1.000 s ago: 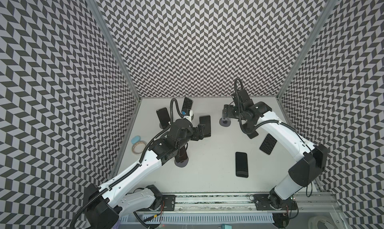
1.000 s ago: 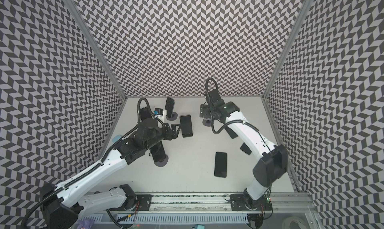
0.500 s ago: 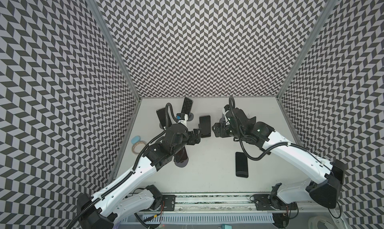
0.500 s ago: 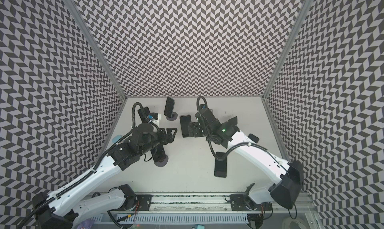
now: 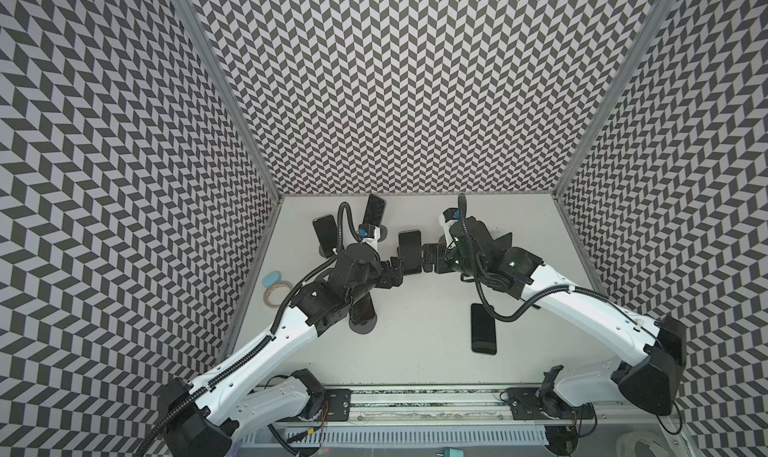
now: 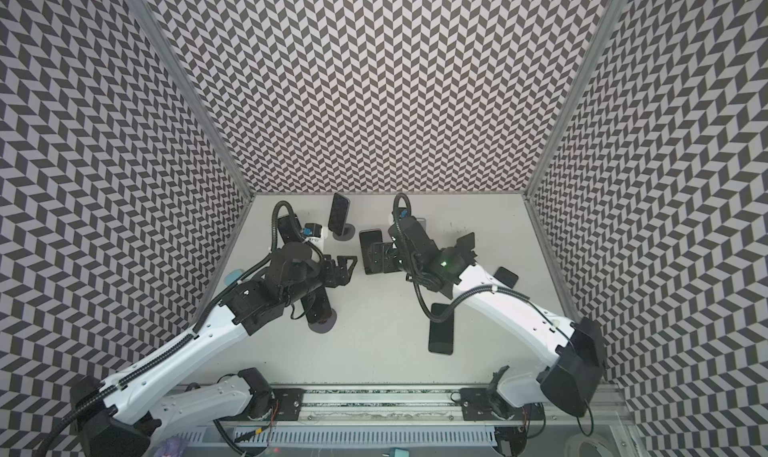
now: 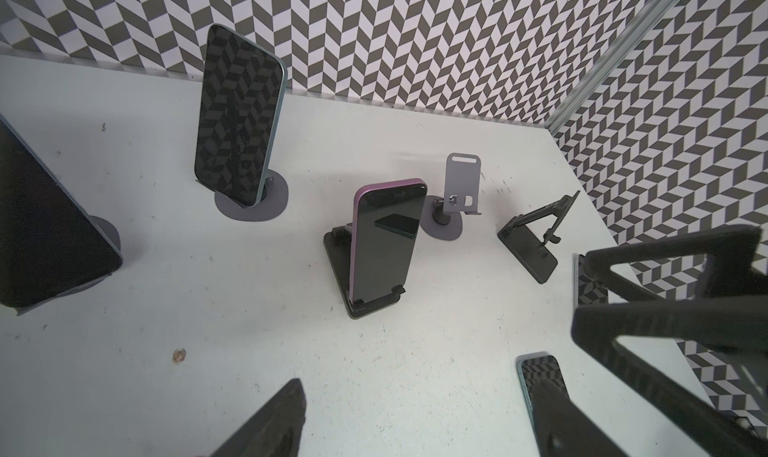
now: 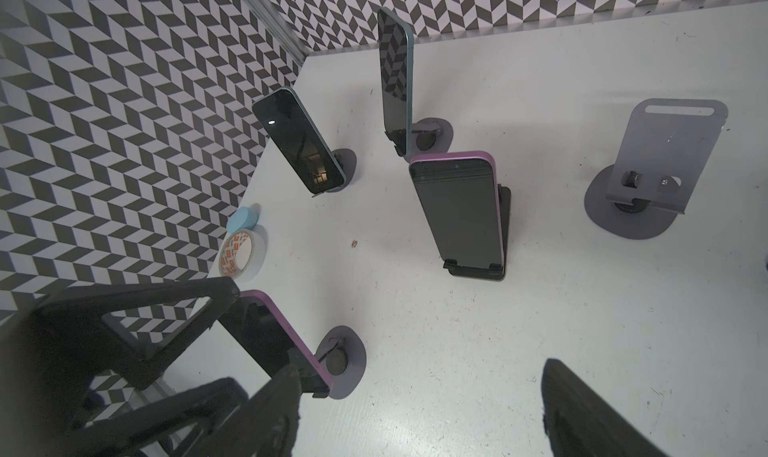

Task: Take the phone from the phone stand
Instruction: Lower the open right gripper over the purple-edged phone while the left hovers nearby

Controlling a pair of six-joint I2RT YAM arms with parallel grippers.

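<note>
The phone (image 5: pixel 409 243) (image 6: pixel 370 247) has a purple edge and a dark screen. It leans upright in a black folding phone stand (image 7: pixel 337 251) (image 8: pixel 505 226) at the middle of the table. It shows in the left wrist view (image 7: pixel 386 243) and in the right wrist view (image 8: pixel 459 214). My left gripper (image 5: pixel 398 268) (image 6: pixel 347 268) (image 7: pixel 411 417) hovers just left of it, open and empty. From the right, my right gripper (image 5: pixel 428 261) (image 6: pixel 380 259) (image 8: pixel 419 413) faces it, open too, with bare table between its fingers. Neither touches the phone.
Two more phones stand on round grey stands at the back left (image 5: pixel 374 209) (image 5: pixel 324 231). A third phone (image 5: pixel 363 311) is under my left arm. Another phone lies flat (image 5: pixel 483 328). There is an empty grey stand (image 8: pixel 665 156), an empty black stand (image 7: pixel 536 239), a tape roll (image 5: pixel 276 297) and a blue disc (image 5: pixel 272 277).
My right arm has swung from the back right toward the middle, bringing its gripper close beside the purple-edged phone. The left gripper has edged slightly back from it.
</note>
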